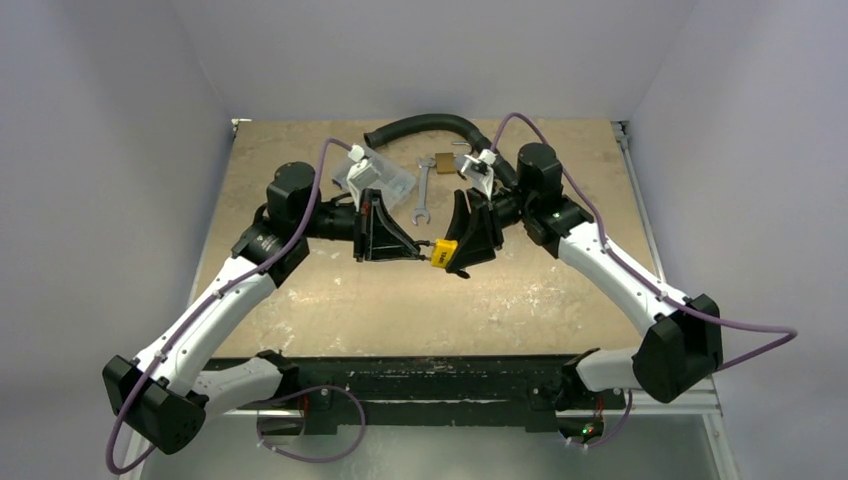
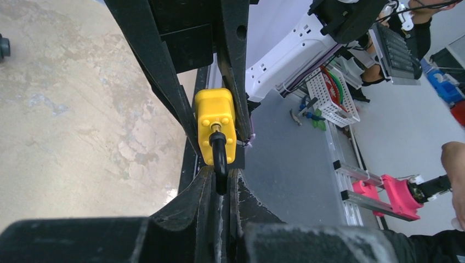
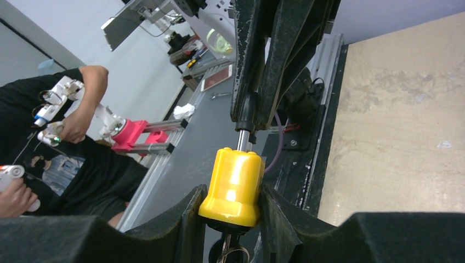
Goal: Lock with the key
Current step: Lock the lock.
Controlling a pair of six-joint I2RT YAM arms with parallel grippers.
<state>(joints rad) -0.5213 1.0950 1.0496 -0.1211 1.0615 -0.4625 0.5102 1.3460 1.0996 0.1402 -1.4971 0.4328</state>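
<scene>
Black left fingers (image 2: 189,200) are pinched on the shackle (image 2: 218,156), and our right fingers (image 3: 186,224) are clamped on the yellow padlock (image 3: 233,183), which is held in the air between both arms above the counter (image 1: 300,290). What looks like the key (image 3: 226,251) pokes out beneath the body, mostly hidden. We should hold both grips firm and press the shackle straight along its axis, without twisting.

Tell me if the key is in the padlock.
In: what looks like the key pokes out beneath the padlock.
</scene>
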